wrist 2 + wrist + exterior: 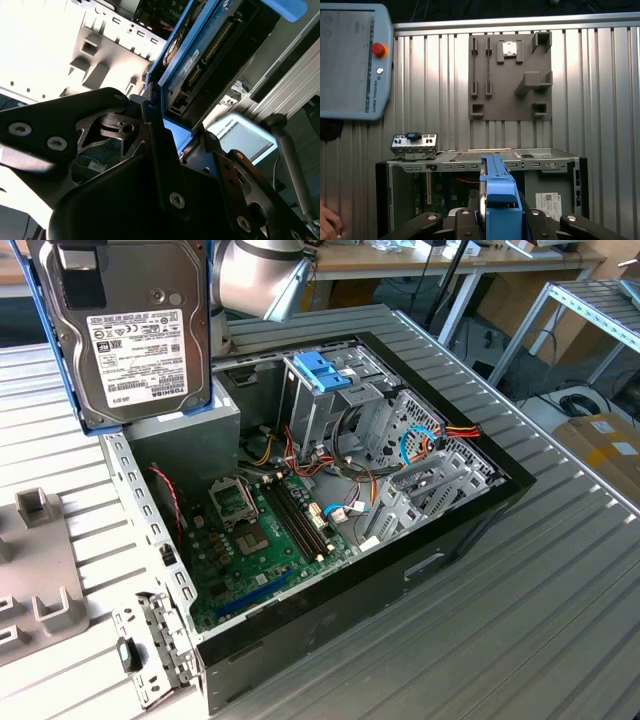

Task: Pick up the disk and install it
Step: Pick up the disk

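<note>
Over the ribbed metal table (pixel 560 570), the disk (pixel 140 335) is pinched upright by the gripper (pixel 501 219), above the open computer case (pixel 455 525).

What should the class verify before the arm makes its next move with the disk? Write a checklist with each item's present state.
1. Grip on the disk by the pincer: ok, clamped.
2. The disk held clear of the computer case: ok.
3. Case open, interior exposed: ok.
4. Free slot in the drive cage: cannot tell; a blue bracket sits on top.
5. People away: not ok; a hand is near the case.
</note>
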You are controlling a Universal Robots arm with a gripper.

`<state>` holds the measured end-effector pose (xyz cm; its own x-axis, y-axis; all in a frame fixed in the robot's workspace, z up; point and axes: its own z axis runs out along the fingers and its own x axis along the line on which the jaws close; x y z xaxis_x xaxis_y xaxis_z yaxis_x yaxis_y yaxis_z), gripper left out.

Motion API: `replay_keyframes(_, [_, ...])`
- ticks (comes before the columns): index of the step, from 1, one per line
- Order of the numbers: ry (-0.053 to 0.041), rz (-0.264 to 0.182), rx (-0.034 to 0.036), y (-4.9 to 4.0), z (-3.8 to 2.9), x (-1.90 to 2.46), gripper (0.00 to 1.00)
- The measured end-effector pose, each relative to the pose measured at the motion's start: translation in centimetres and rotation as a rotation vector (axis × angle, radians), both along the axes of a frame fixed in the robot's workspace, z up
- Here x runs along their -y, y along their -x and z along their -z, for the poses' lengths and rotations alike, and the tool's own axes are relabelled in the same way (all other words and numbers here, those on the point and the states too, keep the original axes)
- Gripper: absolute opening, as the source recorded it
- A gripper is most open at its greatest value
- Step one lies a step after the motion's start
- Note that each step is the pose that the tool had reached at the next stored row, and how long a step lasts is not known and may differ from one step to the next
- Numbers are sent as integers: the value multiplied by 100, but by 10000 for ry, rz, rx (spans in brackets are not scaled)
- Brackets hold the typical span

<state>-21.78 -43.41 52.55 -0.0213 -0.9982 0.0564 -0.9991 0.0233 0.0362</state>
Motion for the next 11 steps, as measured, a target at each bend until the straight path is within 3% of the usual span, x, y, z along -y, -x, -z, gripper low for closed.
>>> replay_keyframes(11, [0, 0, 0, -49, 4, 0, 37])
